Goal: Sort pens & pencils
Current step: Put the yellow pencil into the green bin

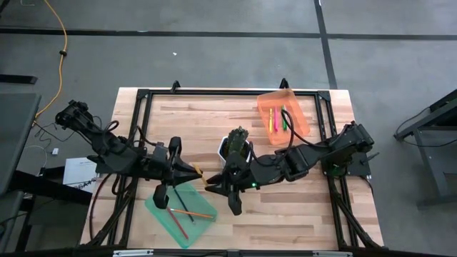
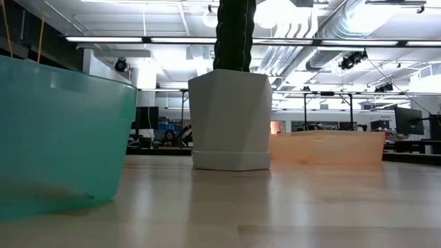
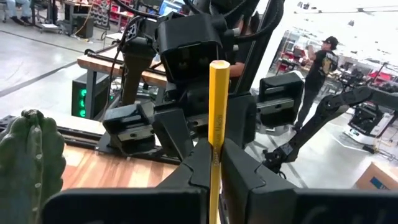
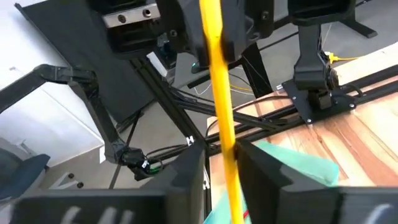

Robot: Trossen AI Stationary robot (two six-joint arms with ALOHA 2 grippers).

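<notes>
L arm reaching in from table's left edge, left gripper (image 1: 194, 170) near table centre, fingers (image 3: 200, 163) clamped tight. R arm stretched in from right edge, right gripper (image 1: 212, 184) close opposite, fingers (image 4: 186, 168) parted.

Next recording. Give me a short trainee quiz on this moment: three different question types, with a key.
1. True or false: the left gripper is shut on the yellow pencil.
2. What plant stands on the table between the green tray and the orange tray?
3. Where do the pens lie? A: green tray. B: orange tray. C: bare table.
Key: 1 true; 2 a potted cactus; 3 B.
</notes>
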